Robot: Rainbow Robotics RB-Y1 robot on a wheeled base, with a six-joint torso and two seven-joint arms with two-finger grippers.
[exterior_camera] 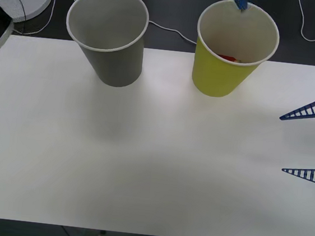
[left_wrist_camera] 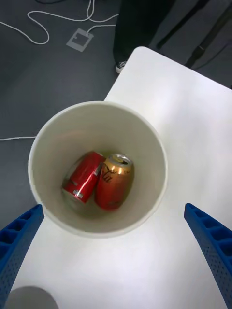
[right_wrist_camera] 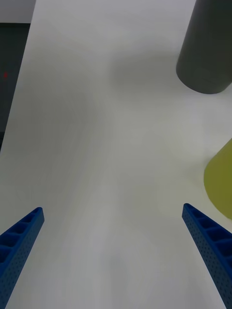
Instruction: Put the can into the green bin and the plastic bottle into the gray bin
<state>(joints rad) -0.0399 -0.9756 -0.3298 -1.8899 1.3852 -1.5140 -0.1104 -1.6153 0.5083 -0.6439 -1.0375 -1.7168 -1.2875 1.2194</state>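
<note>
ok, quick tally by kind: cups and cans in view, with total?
Cups: 2, the gray bin and the green bin
Cans: 2, both lying inside the green bin: a red can and the can
Total: 4

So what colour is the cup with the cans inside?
Yellow-green outside, the green bin; clearest in the front view.

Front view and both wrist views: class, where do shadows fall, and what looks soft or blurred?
Front view: a faint soft shadow spreads on the table in front of the gray bin. Right wrist view: a diffuse shadow lies beside the gray bin; the green bin edge looks blurred. Left wrist view: two cans lie sharp inside the green bin, evenly lit.
</note>
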